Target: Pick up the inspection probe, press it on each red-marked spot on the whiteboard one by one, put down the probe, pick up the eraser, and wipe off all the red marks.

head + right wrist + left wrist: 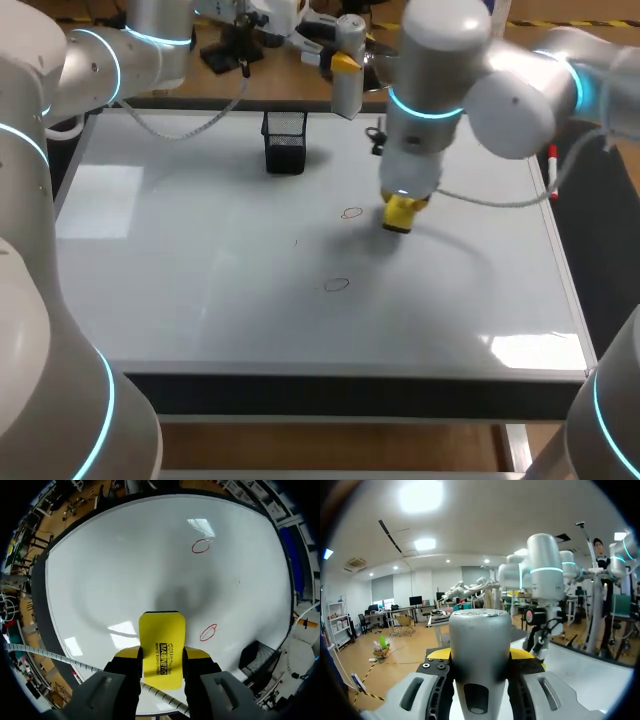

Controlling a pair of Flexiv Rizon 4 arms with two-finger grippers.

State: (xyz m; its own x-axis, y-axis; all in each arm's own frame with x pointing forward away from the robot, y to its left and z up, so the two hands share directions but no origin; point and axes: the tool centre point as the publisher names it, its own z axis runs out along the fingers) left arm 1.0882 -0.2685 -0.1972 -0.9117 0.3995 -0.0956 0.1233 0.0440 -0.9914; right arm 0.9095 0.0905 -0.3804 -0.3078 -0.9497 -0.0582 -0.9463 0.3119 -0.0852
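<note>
Right jaws clamped on flat yellow eraser (161, 645) over whiteboard (125, 555), two red rings (201, 546) near; left jaws gripping grey probe (480, 650)

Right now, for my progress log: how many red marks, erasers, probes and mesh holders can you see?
red marks: 2
eraser: 1, in the right gripper
probe: 1, in the left gripper
black mesh holder: 1
Total: 5
</note>
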